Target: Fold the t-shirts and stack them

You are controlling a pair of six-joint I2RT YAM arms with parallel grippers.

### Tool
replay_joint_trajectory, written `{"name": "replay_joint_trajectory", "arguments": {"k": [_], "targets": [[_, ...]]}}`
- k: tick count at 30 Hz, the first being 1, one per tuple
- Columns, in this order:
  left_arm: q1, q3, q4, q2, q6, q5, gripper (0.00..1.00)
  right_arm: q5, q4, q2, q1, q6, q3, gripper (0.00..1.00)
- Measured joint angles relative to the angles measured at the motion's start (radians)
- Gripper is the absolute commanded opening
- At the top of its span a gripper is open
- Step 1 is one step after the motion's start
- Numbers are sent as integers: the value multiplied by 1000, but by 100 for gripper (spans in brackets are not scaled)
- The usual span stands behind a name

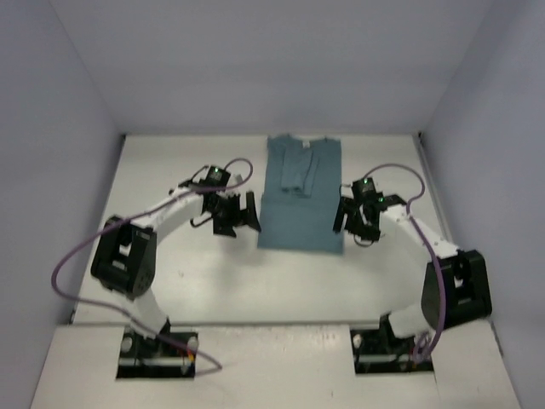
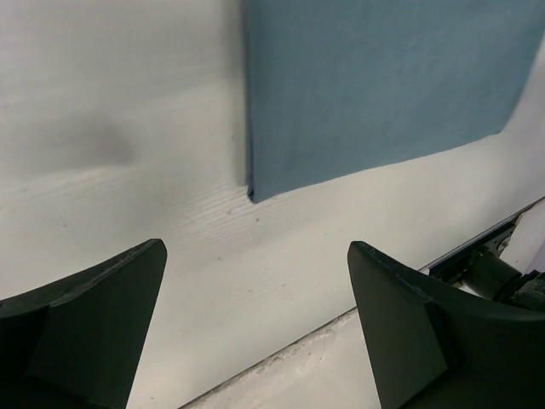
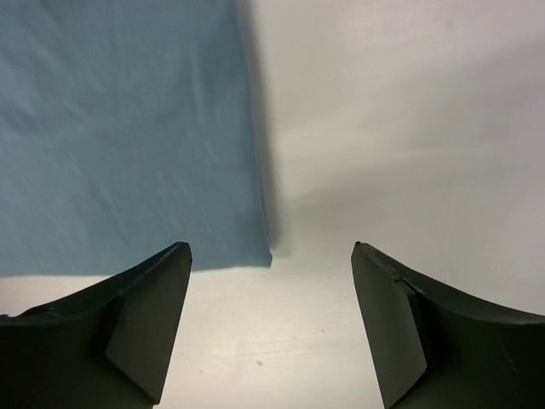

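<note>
Flanking the sleeve-folded t-shirt [image 1: 300, 204], our left claw [image 1: 237, 215] and right claw [image 1: 351, 223] hang spread, empty; next, we reckon, pinch its near corners and fold collarward.

White table [image 1: 213, 281]; folded teal t-shirt [image 1: 300, 200] flat.
</note>
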Motion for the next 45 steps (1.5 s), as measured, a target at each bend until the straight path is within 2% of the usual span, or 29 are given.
{"name": "replay_joint_trajectory", "arguments": {"k": [5, 11, 17, 25, 35, 45], "targets": [[-15, -176, 115, -10, -102, -5, 87, -40, 83, -105, 0, 97, -193, 75], [-58, -205, 199, -9, -170, -34, 86, -96, 187, -133, 0, 182, -309, 74], [-98, -205, 267, 29, -209, -36, 75, -129, 259, -133, 0, 215, -341, 70], [-98, -187, 302, 63, -238, -35, 61, -165, 334, -123, 0, 243, -380, 61], [-108, -184, 328, 81, -255, -31, 57, -195, 420, -122, 0, 294, -413, 56], [-111, -189, 346, 94, -273, -22, 44, -205, 454, -124, 0, 323, -431, 47]]}}
